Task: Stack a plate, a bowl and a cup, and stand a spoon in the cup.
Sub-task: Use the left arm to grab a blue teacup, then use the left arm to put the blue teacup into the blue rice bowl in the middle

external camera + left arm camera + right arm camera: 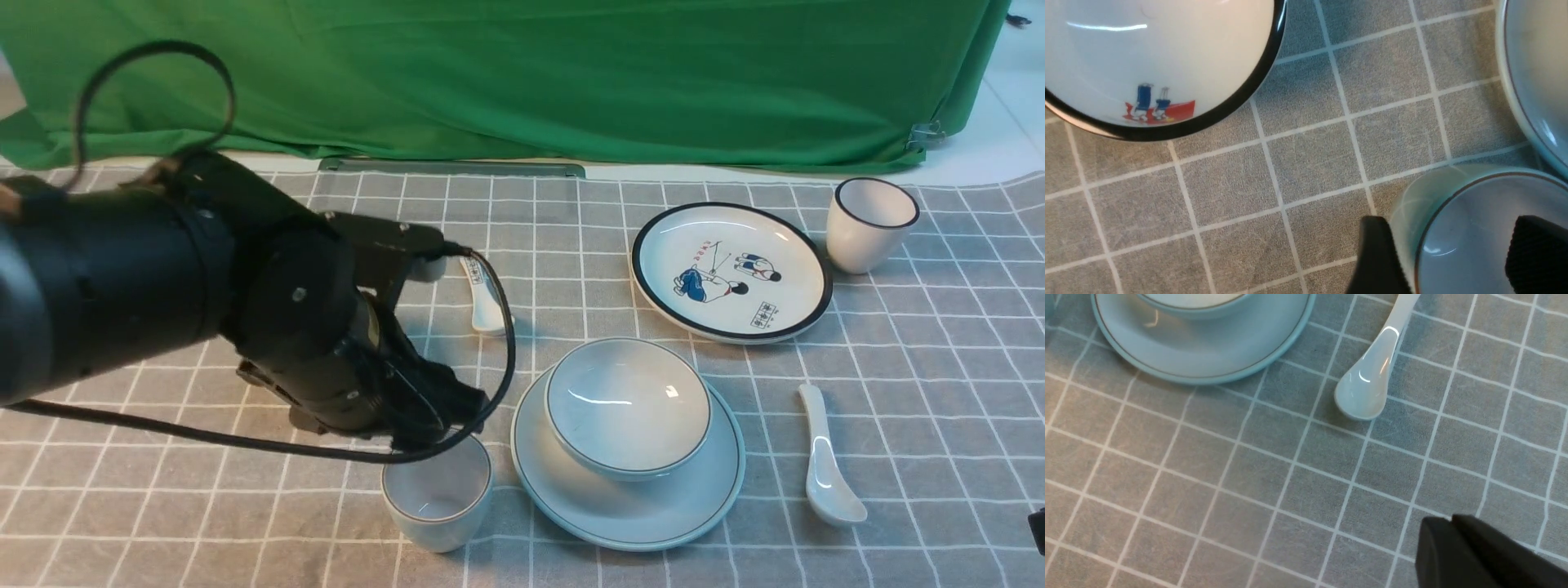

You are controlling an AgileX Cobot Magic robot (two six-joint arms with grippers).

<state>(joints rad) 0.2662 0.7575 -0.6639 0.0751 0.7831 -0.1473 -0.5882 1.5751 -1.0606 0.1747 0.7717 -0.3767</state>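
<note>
between the wide-spread jaws of the left gripper (1449,228) sits one wall of the cup (438,498), nothing clamped yet. close off-centre and it could tip or skid into the plate (571,490) and bowl (629,404) just beside.

On the tablecloth (939,367), the bowl (627,406) sits on the plate (629,510) at near centre. The cup (438,494) stands just left of the plate; the spoon (824,457) lies to its right, apart. Behind the plate, to the right, lies the cartoon plate (731,272), a second cup (869,222) just beside its right edge. A shorter spoon (486,302) lies well behind the cup.
</note>
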